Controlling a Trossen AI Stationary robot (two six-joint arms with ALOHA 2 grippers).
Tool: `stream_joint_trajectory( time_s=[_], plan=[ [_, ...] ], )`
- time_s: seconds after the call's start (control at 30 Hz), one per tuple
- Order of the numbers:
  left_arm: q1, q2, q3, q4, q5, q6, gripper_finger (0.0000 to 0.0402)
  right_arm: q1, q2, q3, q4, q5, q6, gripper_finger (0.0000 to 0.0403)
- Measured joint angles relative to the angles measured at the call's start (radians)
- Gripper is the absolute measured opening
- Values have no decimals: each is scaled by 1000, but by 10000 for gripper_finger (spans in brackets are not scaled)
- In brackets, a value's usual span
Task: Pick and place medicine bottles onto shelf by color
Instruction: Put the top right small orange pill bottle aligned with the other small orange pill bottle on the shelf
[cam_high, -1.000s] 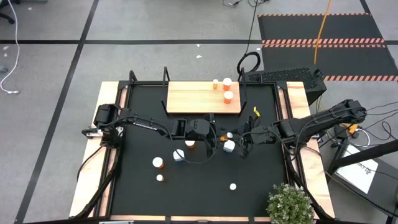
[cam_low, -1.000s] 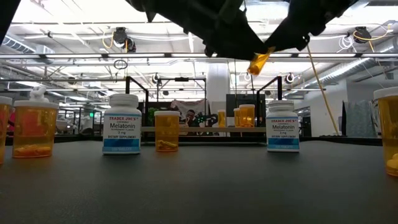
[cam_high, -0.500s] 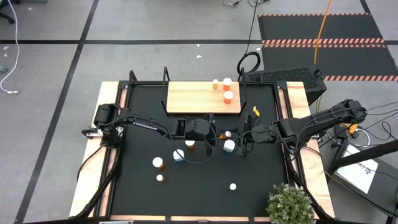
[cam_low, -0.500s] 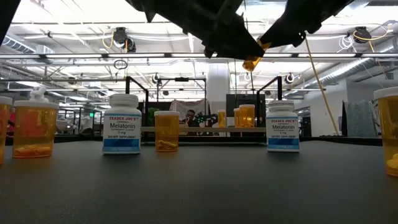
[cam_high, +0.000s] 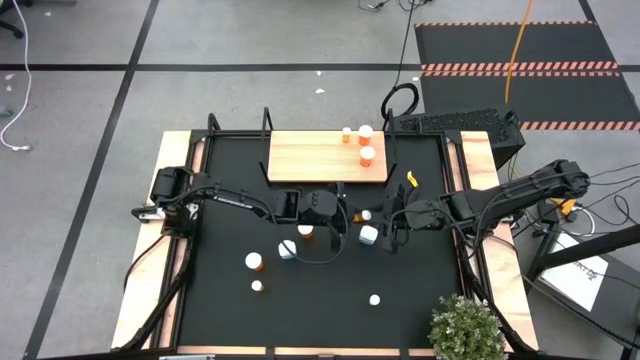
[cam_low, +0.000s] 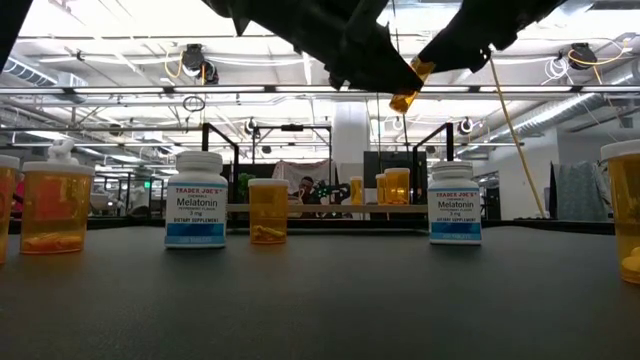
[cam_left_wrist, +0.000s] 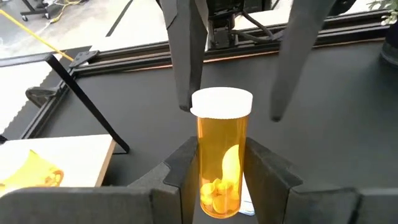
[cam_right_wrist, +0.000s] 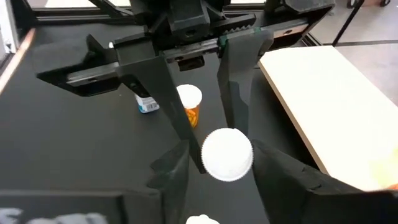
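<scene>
Left end effector (cam_left_wrist: 227, 168) grips a translucent orange cylindrical bottle (cam_left_wrist: 222, 155), ridged white round cap; right end effector's (cam_right_wrist: 219, 163) matte dark jaws stand apart around that cap above the black surface (cam_high: 420, 280).

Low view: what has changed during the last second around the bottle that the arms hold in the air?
The orange bottle shifted slightly between the two arms. The left gripper closed on its body, and the right gripper opened around its white cap. The standing bottles and the shelf stayed as they were.
</scene>
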Motion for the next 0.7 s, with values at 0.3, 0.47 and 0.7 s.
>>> stream_joint_trajectory(
  time_s=[0.3, 0.47, 0.7],
  plan=[
    [17, -46, 0, 19, 15, 11, 117, 41, -103, 0, 11, 48, -5, 268],
    [42, -139, -2, -38, 53, 30, 117, 101, -156, 0, -79, 163, 37, 283],
    [77, -179, -14, 190, 278, -13, 118, 91, -122, -40, 44, 214, -52, 276]
  ],
)
